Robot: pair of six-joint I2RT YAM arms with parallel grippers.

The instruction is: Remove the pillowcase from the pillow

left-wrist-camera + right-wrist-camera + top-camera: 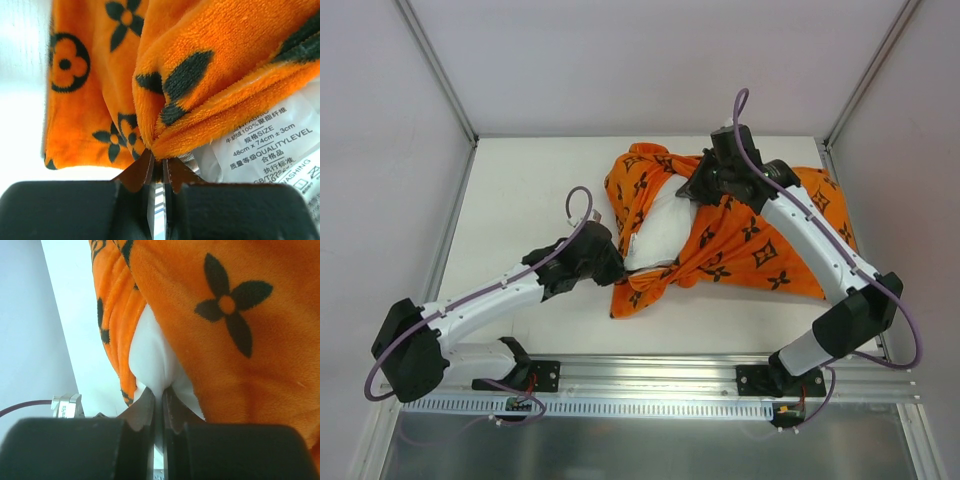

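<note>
Care label just beside pillowcase fold

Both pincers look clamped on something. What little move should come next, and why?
Probably pull apart: the left pincer is shut on the pillowcase edge, the right pincer on the white pillow, which shows through the opening. Drawing the pillow out should free more.
</note>
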